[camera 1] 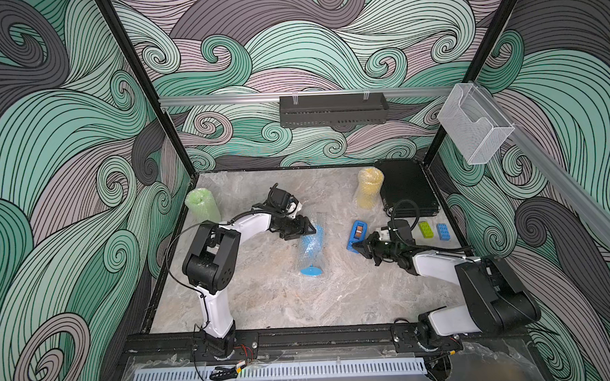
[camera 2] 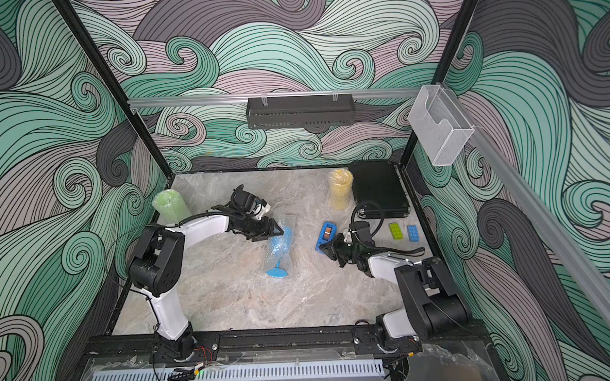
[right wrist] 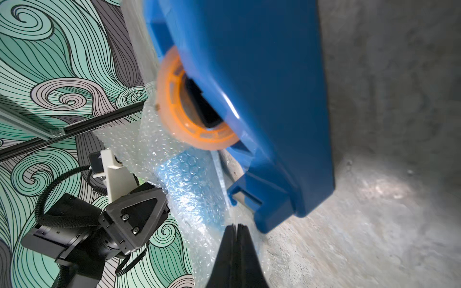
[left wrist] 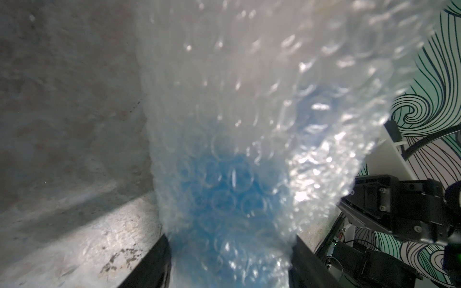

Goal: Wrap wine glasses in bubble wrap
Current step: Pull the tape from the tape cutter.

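Blue plastic stemmed goblet [camera 1: 313, 249] is at the middle of the grey marbled bench [camera 1: 266, 299], sleeved in clear bubble wrap [left wrist: 274, 99]; both top views show its round foot [camera 1: 312, 271] (the left wrist view does not). That wrist view shows the left gripper [left wrist: 230, 264] clamped on the wrapped bowl. Right wrist view: right gripper [right wrist: 237, 230] pressed together beside the flat blue tape dispenser [right wrist: 262, 99], orange reel [right wrist: 199, 136] visible.

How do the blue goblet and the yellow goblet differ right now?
The blue goblet is gripped at its bowl by the left gripper; the yellow goblet stands alone. The blue goblet's foot pokes bare out of its wrap; the yellow goblet is covered all over. The blue goblet is mid-table; the yellow goblet is at the back by the black case. Both wear bubble wrap.
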`<action>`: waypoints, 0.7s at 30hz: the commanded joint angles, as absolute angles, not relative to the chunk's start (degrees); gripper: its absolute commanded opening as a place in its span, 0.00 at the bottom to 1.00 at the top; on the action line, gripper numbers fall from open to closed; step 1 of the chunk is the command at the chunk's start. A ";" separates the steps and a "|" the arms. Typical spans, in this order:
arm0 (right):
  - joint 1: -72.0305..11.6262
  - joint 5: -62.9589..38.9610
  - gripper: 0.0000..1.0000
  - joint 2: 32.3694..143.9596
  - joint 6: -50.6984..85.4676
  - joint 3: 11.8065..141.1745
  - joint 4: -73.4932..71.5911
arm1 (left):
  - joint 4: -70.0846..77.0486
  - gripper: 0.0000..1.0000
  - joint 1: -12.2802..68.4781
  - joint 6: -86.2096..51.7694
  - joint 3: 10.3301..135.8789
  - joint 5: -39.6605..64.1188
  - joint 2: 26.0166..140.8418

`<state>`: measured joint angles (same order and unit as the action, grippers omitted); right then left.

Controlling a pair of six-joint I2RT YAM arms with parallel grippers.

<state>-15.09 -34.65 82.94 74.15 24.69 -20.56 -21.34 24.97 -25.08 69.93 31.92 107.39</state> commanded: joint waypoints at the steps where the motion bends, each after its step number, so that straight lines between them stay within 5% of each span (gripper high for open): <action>1: -16.83 -33.78 0.00 83.61 73.83 23.85 -21.98 | -25.11 0.66 25.93 -24.70 68.50 29.61 108.64; 21: -14.09 -34.01 0.00 78.91 70.06 33.23 -12.48 | -25.45 0.66 26.37 -24.65 69.04 29.71 109.13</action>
<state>-15.14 -33.39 79.22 72.34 30.87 -15.84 -21.32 25.28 -25.08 69.93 31.92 107.39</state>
